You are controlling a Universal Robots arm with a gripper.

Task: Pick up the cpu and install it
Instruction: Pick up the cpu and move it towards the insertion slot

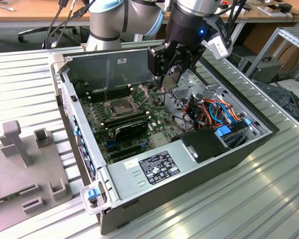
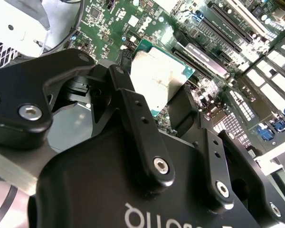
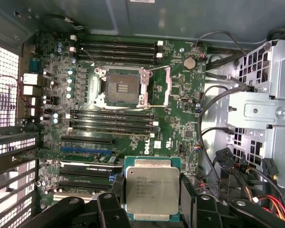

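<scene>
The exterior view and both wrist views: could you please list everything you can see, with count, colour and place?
Flat square silver-grey cpu: one, between the gripper's fingers, above the motherboard.
Dark square socket: one, shiny frame open, empty, mid-board.
Green motherboard: one, inside the case.
Long black memory slots: two banks, flanking the socket.
Dark grey metal computer case: one, lid off, on the table.
Silver power supply box: one, beside the motherboard.
Red, orange and blue cables: one bundle, case's end at exterior view's right.
Grey fixture block: one, exterior view's left.
Ribbed metal table: one, silver, under everything.
Black gripper: one, shut on the cpu.
</scene>
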